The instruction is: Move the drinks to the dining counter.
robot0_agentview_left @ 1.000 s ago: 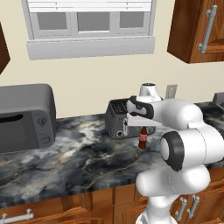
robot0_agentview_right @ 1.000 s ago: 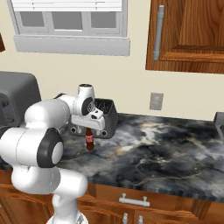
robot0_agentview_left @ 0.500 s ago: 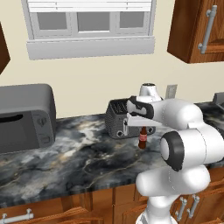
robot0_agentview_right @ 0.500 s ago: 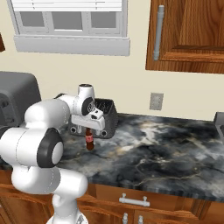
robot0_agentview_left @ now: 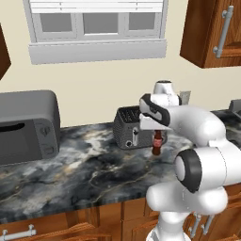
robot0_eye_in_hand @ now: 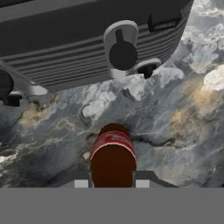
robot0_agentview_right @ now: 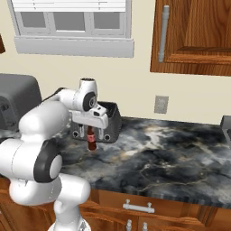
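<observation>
One of the drinks, a small slim brown bottle (robot0_agentview_left: 156,144) with a red label, is held upright just above the marbled wall counter (robot0_agentview_left: 70,174) just in front of the toaster. My gripper (robot0_agentview_left: 157,136) comes down on it from above and is shut on its upper part. From the right base the same bottle (robot0_agentview_right: 91,141) hangs below the gripper (robot0_agentview_right: 91,133). The hand view looks down on the bottle top (robot0_eye_in_hand: 113,157), with the gripper (robot0_eye_in_hand: 113,183) pressed against both its sides. The dining counter is out of view.
A dark grey toaster (robot0_agentview_left: 128,133) stands right behind the bottle, its lever knob (robot0_eye_in_hand: 123,53) close to the hand. A grey microwave (robot0_agentview_left: 26,124) sits at the counter's left. Wooden wall cabinets (robot0_agentview_right: 194,31) hang above on the right, over a wall outlet (robot0_agentview_right: 160,104).
The fingers have closed onto the brown bottle. The arm and the bottle have risen slightly.
</observation>
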